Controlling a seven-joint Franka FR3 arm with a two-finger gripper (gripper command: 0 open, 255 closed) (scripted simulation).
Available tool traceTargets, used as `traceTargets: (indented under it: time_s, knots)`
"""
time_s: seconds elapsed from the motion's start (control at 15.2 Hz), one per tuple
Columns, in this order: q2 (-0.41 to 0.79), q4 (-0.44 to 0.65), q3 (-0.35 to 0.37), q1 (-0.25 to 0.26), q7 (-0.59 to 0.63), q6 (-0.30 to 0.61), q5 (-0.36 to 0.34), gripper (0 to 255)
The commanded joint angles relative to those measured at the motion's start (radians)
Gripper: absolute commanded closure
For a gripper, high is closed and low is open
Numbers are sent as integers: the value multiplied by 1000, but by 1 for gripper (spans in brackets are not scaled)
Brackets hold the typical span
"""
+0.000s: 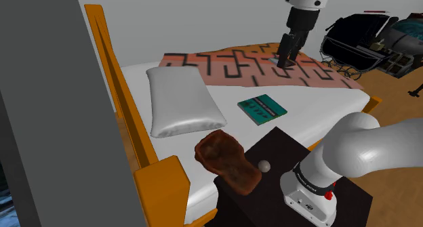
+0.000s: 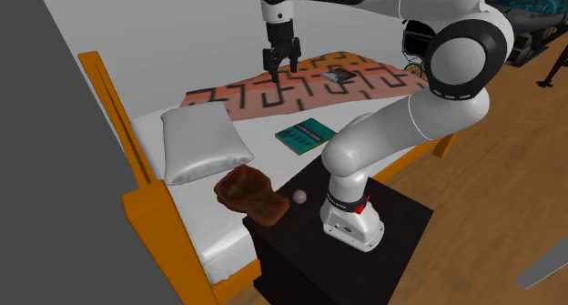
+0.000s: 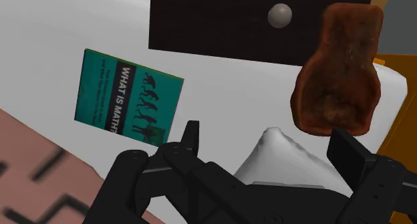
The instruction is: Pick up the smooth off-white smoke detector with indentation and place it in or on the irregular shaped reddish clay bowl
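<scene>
Wrist view gives you the smoke detector [image 3: 279,15] as a small, smooth, off-white round knob; its indentation is too small to tell. It lies on the black stand [image 3: 214,29], just beside the lumpy reddish-brown bowl [image 3: 337,69], not touching it. The bowl sits at the stand's corner next to the white bed [image 1: 305,117]. A teal book [image 3: 127,99] on the bed reads "WHAT IS MATH", the rest unreadable. Your hand [image 3: 267,139] is released, fingers apart with nothing between them, above the patterned blanket [image 1: 230,63], well apart from the detector.
</scene>
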Motion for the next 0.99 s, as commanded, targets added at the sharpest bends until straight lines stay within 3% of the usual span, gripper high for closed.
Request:
traceTargets:
  time_s: [0.0, 0.92]
  knots:
    - [0, 0, 0, 0, 0, 0, 0, 0]
    - [79, -387, 79, 83, -5, 264, 30, 0]
